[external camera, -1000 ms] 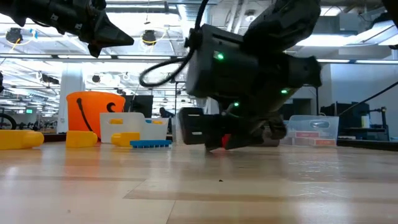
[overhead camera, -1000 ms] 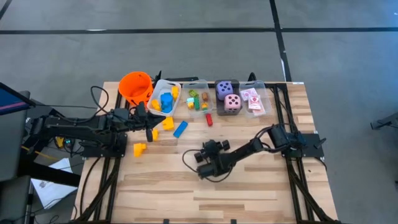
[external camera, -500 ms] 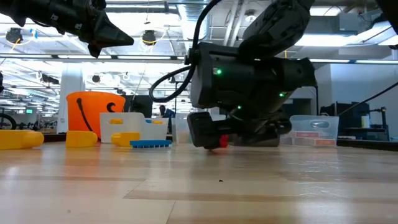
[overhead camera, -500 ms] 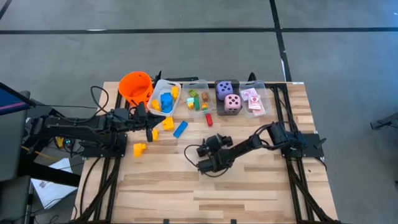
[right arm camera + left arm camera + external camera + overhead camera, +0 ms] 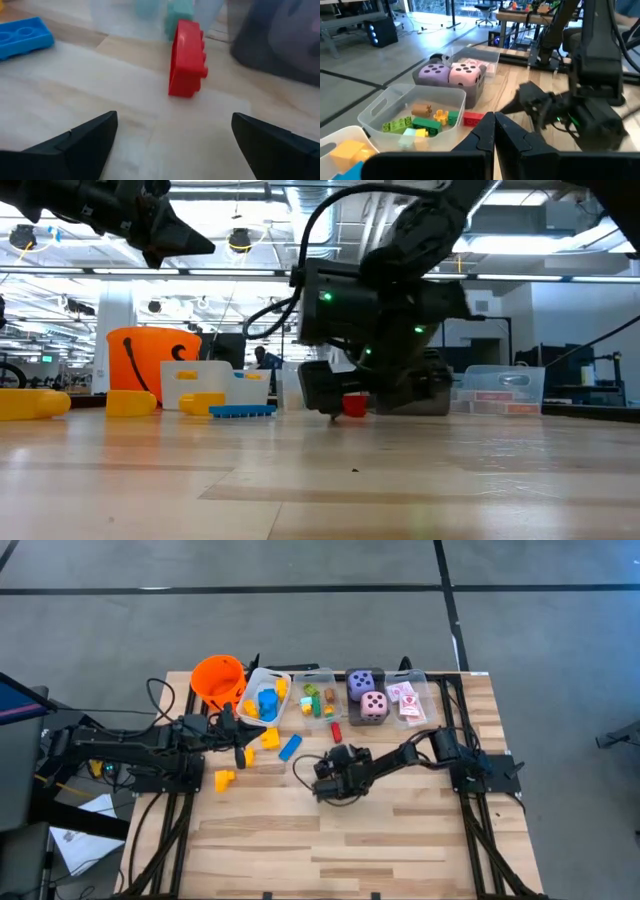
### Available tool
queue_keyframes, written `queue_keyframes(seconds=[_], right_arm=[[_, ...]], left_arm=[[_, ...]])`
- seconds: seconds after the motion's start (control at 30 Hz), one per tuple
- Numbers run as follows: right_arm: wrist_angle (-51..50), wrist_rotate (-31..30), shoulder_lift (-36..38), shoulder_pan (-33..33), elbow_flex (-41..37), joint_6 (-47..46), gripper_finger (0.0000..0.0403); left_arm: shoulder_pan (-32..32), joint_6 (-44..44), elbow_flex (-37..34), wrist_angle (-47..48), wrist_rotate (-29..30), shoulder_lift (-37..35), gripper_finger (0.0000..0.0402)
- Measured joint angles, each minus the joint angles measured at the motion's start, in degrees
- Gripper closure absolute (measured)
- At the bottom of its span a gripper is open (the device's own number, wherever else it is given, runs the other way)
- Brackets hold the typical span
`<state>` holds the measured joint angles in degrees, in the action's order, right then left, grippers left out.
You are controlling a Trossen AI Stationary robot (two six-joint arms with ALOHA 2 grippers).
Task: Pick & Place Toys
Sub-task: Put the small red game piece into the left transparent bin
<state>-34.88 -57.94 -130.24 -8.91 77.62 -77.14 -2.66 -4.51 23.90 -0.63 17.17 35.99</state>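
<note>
A red block (image 5: 187, 57) lies on its side on the wooden table (image 5: 400, 840), just in front of the clear bins; it also shows as the red block (image 5: 336, 731) in the high view. My right gripper (image 5: 174, 125) is open and low over the table. It points at the block from the near side, its fingers (image 5: 95, 135) short of the block and touching nothing. My left gripper (image 5: 494, 120) is shut, holds nothing, and hangs above the table's left part (image 5: 243, 752). The purple die (image 5: 361, 683) and the pink die (image 5: 374, 704) sit in a bin.
An orange bucket (image 5: 218, 680) stands at the far left. Beside it is a row of clear bins (image 5: 318, 700) with small blocks, the dice and cards (image 5: 408, 702). A blue block (image 5: 290, 747) and yellow blocks (image 5: 270, 738) (image 5: 224, 779) lie loose on the table left of the red one.
My right gripper has swung from the middle of the table toward the far edge, closing in on the red block. The block has not moved.
</note>
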Motion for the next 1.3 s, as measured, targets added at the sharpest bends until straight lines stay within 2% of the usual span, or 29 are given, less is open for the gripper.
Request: queue_keyframes(seconds=[0.23, 0.5, 0.6, 0.7, 0.97, 1.0, 1.17, 1.3], right_arm=[[7.37, 3.11, 0.14, 4.19, -0.02, 9.60, 0.0017], [10.76, 4.53, 0.11, 6.10, -0.02, 11.58, 0.0034], [11.31, 4.94, 0.05, 6.14, -0.04, 10.00, 0.0066], [11.79, 5.50, 0.02, 6.03, -0.02, 7.82, 0.0116], [11.22, 5.11, -0.13, 6.01, 1.33, 7.53, 0.0303], [10.84, 5.15, -0.13, 6.01, 1.66, 8.02, 0.0317], [8.16, 4.25, -0.67, 4.32, 5.29, 13.92, 0.0312], [-2.90, 4.45, -0.69, 0.57, 13.07, 12.91, 0.0312]], left_arm=[[0.00, 0.09, 0.00, 3.24, 0.00, 0.02, 0.0402], [0.01, -0.36, 0.00, 3.28, 0.00, 0.02, 0.0402], [0.00, -0.39, 0.00, 3.26, 0.00, 0.02, 0.0402], [0.00, -0.42, 0.00, 3.24, 0.00, 0.02, 0.0402], [0.00, -0.44, 0.00, 3.02, 0.00, 0.02, 0.0402], [0.00, -0.44, 0.00, 2.81, 0.00, 0.02, 0.0402], [0.00, -2.00, 0.02, 2.24, -0.01, 0.02, 0.0402], [0.02, -4.35, 0.02, 2.26, -0.03, 0.02, 0.0402]])
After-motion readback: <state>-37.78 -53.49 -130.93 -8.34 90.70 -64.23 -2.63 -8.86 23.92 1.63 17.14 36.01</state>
